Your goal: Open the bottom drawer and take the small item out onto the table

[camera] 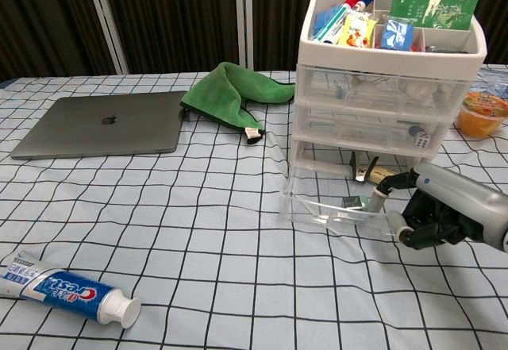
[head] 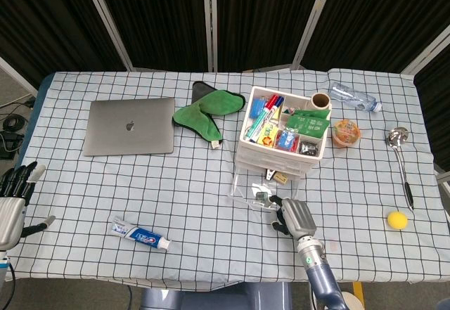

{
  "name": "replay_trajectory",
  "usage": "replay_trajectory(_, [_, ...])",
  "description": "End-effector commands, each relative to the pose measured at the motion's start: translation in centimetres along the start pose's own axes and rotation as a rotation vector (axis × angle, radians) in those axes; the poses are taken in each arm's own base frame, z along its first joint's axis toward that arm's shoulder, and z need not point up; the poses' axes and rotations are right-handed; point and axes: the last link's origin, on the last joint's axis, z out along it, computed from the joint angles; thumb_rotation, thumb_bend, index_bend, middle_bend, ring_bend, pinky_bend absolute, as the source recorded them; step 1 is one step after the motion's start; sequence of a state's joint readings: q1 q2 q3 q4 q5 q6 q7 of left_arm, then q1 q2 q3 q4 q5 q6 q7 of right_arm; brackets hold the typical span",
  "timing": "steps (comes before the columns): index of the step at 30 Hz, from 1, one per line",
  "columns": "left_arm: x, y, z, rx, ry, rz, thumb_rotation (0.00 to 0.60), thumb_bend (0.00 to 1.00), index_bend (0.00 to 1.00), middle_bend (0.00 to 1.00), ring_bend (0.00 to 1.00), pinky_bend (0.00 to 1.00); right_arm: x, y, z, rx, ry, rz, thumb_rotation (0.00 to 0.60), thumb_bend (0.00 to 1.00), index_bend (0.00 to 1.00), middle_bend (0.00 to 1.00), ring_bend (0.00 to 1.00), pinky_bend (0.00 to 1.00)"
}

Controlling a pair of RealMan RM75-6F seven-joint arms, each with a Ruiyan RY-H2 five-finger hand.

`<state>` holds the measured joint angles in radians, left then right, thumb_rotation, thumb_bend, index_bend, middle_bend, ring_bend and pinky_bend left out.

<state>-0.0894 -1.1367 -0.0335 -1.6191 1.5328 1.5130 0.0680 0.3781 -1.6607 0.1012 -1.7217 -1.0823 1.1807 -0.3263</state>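
A white three-drawer organiser point(head: 285, 131) point(camera: 389, 88) stands right of the table's middle, its top tray full of pens and packets. Its clear bottom drawer point(head: 253, 187) point(camera: 329, 203) is pulled out toward me. Inside lie a black binder clip point(head: 275, 176) point(camera: 363, 167) at the back and a small dark item point(head: 261, 196) point(camera: 352, 201) near the front. My right hand point(head: 292, 216) point(camera: 432, 215) is at the drawer's front right corner, fingers curled, one finger hooked over the front wall. At the table's left edge my left hand point(head: 14, 201) hovers with fingers spread, holding nothing.
A closed laptop point(head: 130, 126) and a green cloth point(head: 207, 110) lie at the back left, a toothpaste tube point(head: 140, 234) at the front left. Right of the organiser are a jelly cup point(head: 346, 132), a water bottle point(head: 355, 98), a spoon point(head: 402, 162) and a yellow ball point(head: 397, 219).
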Motion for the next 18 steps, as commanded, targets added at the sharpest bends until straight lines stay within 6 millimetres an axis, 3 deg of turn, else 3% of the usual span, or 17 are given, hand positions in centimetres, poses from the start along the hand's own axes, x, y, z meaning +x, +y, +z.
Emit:
replay_trajectory(1, [0.0, 0.0, 0.0, 0.000, 0.000, 0.000, 0.600, 0.02, 0.00, 0.00, 0.00, 0.00, 0.0, 0.0, -0.2, 0.002, -0.002, 0.001, 0.600, 0.60, 0.68, 0.97, 0.97, 0.83])
replay_trajectory(18, [0.0, 0.1, -0.1, 0.000, 0.001, 0.001, 0.600, 0.02, 0.00, 0.00, 0.00, 0.00, -0.4, 0.2, -1.6, 0.015, -0.038, 0.004, 0.600, 0.61, 0.68, 0.97, 0.97, 0.83])
